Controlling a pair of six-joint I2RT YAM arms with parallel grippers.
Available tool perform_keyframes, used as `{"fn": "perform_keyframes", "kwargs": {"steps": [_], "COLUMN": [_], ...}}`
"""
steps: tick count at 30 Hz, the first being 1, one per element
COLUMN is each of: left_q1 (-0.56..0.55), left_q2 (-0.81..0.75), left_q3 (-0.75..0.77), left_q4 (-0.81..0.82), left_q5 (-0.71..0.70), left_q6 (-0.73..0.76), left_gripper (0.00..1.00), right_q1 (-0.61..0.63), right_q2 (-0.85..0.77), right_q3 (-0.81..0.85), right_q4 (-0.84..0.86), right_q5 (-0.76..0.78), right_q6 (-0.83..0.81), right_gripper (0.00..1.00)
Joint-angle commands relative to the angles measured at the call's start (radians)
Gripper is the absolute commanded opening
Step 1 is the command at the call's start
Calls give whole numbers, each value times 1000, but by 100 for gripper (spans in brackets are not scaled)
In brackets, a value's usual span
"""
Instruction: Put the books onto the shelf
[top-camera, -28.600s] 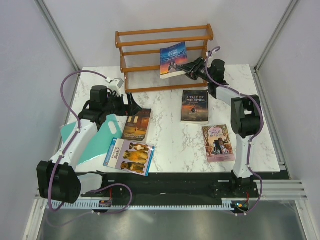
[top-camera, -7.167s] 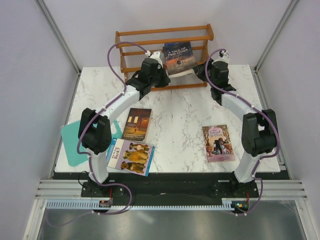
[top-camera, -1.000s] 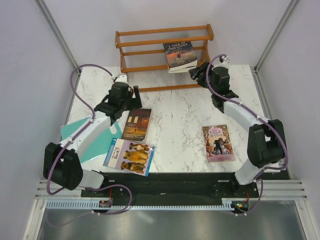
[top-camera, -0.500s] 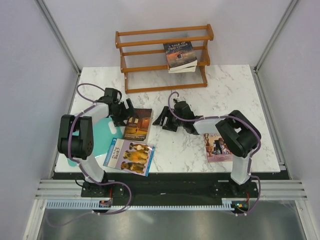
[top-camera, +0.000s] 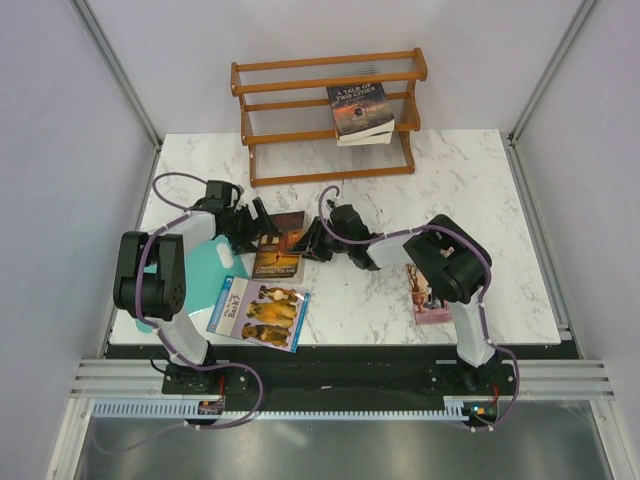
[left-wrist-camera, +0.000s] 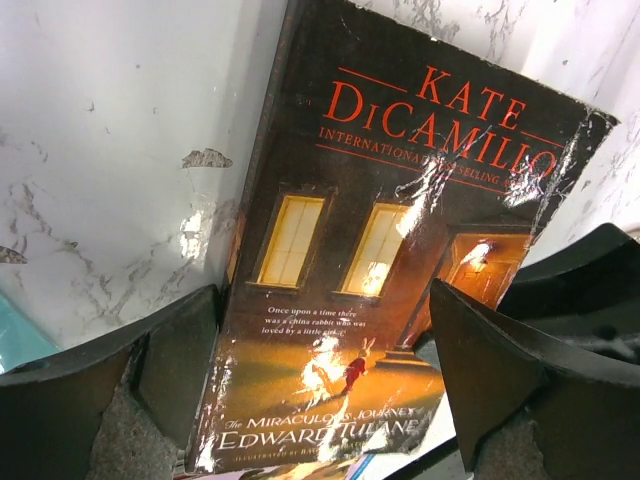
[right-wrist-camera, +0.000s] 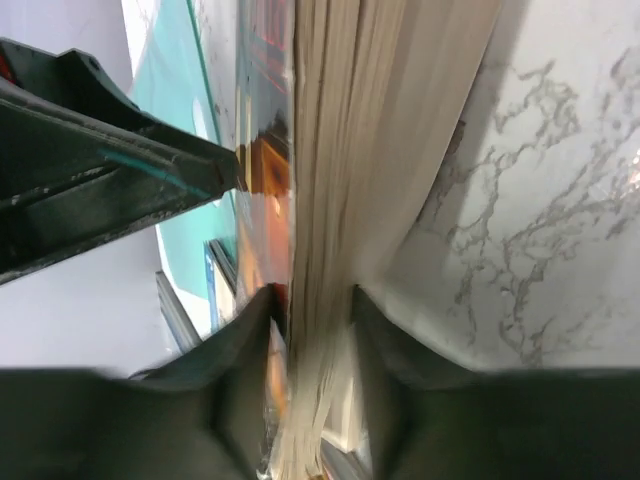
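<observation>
While both arms were stretched low over the left half of the table (top-camera: 480, 200), they met at one book, the brown-orange book (left-wrist-camera: 400, 200), whose cover carried the name Kate DiCamillo. This book was on the marble, well apart from the shelf (top-camera: 290, 83) at the far edge. Its right side seemed lifted a little off the surface, but I could not be sure of it.

The right gripper (right-wrist-camera: 310, 300) had the page edge of the book between its two fingers. One finger stood against each face, with no gap that I could see, so it was closed on the book. The left gripper (left-wrist-camera: 320, 320) was spread wide, with the cover between its fingers (left-wrist-camera: 170, 370). In the right wrist view one of its fingertips touched the cover. I could not tell if it pressed, and it gripped nothing.

At the right end of the shelf, "A Tale of Two Cities" (top-camera: 358, 108) lay tilted on top of a second book (top-camera: 372, 137), of which only the white pages showed. The book with dogs (top-camera: 258, 312) lay flat near the front edge, just in front of the brown-orange book. The pink book (top-camera: 428, 308) lay at the front right, partly hidden under the right arm. The teal cutting board (top-camera: 200, 275) lay beside the left arm and partly under it.
</observation>
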Motion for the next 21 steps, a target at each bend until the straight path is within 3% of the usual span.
{"fn": "perform_keyframes", "kwargs": {"steps": [1, 5, 12, 21], "left_q1": [-28, -27, -27, -27], "left_q2": [21, -29, -85, -86], "left_q3": [-73, -78, -69, -101], "left_q4": [10, 3, -5, 189], "left_q5": [73, 49, 30, 222], "left_q6": [-15, 10, 28, 13], "left_gripper": [93, 93, 93, 91], "right_q1": [33, 29, -43, -74], "right_q2": [3, -55, -138, -103], "right_q3": [24, -19, -70, -102], "right_q4": [112, 97, 172, 432], "right_q5": [-25, -2, -93, -260], "right_q6": [29, -19, -27, 87], "right_gripper": [18, 5, 2, 2]}}
